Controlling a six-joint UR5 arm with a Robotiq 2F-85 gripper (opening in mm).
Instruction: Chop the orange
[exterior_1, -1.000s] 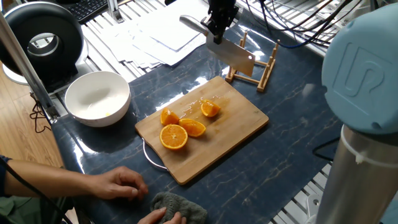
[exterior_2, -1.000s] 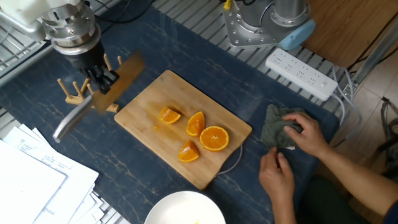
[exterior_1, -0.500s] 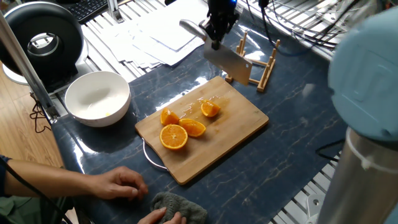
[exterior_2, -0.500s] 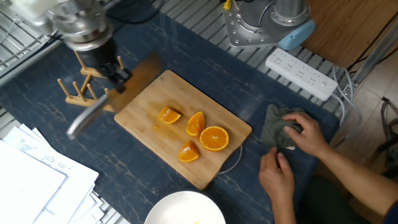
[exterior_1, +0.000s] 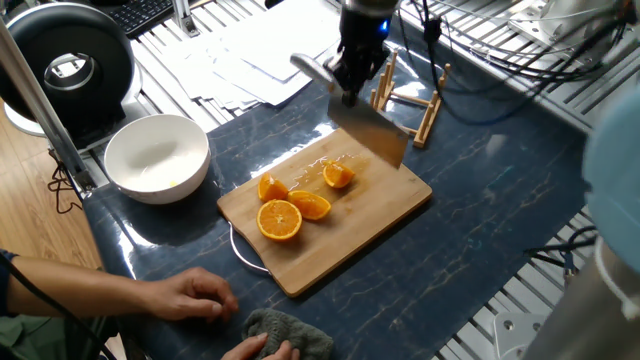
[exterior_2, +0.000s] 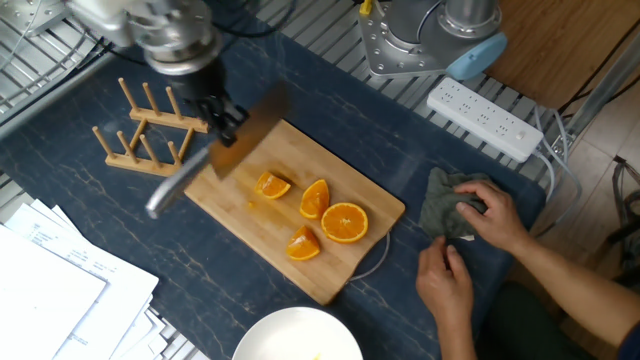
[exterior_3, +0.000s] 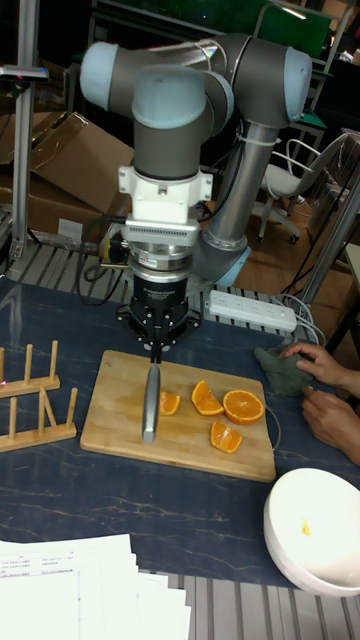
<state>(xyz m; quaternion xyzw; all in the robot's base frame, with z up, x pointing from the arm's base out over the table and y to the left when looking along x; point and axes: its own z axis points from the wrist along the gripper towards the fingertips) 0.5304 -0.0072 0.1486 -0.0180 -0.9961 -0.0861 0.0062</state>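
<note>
The orange (exterior_1: 310, 205) (exterior_2: 315, 198) (exterior_3: 207, 398), a quarter wedge, lies mid-board on the wooden cutting board (exterior_1: 380, 215) (exterior_2: 240, 230) (exterior_3: 120, 425). A round orange half (exterior_1: 280, 220) (exterior_2: 345, 222) (exterior_3: 243, 406) sits beside it. Two smaller wedges lie near: one (exterior_1: 338, 175) (exterior_2: 271, 185) (exterior_3: 168, 403) toward the knife, one (exterior_1: 272, 188) (exterior_2: 303, 243) (exterior_3: 226, 437) toward the bowl. My gripper (exterior_1: 347, 85) (exterior_2: 225, 120) (exterior_3: 155, 350) is shut on a knife (exterior_1: 372, 138) (exterior_2: 250, 130) (exterior_3: 150, 400), which hangs above the board's rack-side end, apart from the fruit.
A wooden peg rack (exterior_1: 412, 100) (exterior_2: 145, 140) (exterior_3: 35, 400) stands just off the board. A white bowl (exterior_1: 157, 157) (exterior_2: 298, 335) (exterior_3: 315, 530) sits beside the board. A person's hands hold a grey cloth (exterior_1: 290, 335) (exterior_2: 450, 200) (exterior_3: 283, 365). Papers (exterior_1: 250, 50) (exterior_2: 50, 290) and a power strip (exterior_2: 485, 120) lie at the edges.
My gripper has carried the knife away from above the peg rack to over the cutting board's end, closer to the orange pieces. The fruit and the person's hands have stayed put.
</note>
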